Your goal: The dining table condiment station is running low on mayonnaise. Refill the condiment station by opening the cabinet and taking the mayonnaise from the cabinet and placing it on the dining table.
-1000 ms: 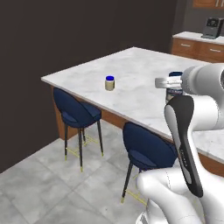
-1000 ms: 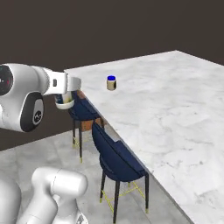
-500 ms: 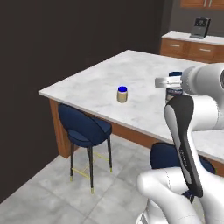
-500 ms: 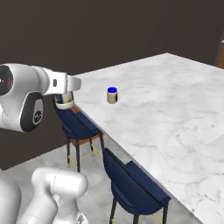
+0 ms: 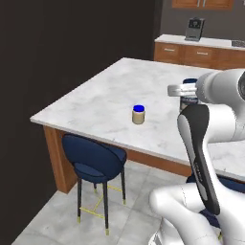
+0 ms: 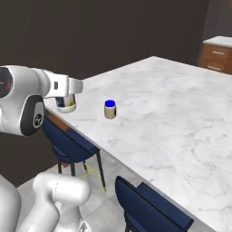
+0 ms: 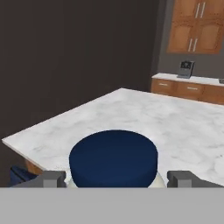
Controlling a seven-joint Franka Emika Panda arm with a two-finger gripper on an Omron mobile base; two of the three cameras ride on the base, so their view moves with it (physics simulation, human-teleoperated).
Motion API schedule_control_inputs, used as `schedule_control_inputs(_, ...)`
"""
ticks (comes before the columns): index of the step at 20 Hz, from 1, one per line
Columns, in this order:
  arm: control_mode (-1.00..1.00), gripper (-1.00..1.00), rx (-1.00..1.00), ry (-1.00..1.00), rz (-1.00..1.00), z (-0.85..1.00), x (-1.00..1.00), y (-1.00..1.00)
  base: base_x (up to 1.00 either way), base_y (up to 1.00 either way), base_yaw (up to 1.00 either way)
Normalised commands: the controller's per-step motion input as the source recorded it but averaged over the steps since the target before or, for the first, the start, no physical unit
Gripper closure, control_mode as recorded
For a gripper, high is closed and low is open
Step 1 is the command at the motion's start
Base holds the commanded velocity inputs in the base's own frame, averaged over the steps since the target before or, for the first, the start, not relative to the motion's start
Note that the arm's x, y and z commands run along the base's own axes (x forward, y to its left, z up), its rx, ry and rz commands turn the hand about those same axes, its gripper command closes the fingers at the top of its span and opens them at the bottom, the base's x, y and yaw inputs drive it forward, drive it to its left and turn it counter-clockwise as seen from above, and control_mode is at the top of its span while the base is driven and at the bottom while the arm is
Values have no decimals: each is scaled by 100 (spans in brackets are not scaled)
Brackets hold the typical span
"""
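The mayonnaise (image 7: 113,158) is gripped between the widely spread fingers of the end effector (image 7: 114,178), carried above the marble counter (image 5: 110,103) near its edge. The jar is judged small, rigid and light, with smooth walls that could slip; it is taken by the body just under the dark lid, which looks sound. 1 tan jar with a bright blue lid (image 5: 138,115) stands nearby on the counter and should be given room. Navy chairs (image 5: 93,160) are tucked below, well clear. Plenty of bare marble is offered for the set-down.

dining table (image 5: 110,105) top open, tan jar (image 5: 138,115) alone obstructing
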Motion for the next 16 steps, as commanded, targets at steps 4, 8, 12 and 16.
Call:
schedule_control_inputs(4,100,100,0,0,0,0,0,0,83,28,-32)
schedule_control_inputs(8,100,100,0,0,0,0,0,0,76,29,-33)
schedule_control_inputs(12,100,100,0,0,0,0,0,0,72,37,-33)
schedule_control_inputs(16,100,100,0,0,0,0,0,0,64,46,-33)
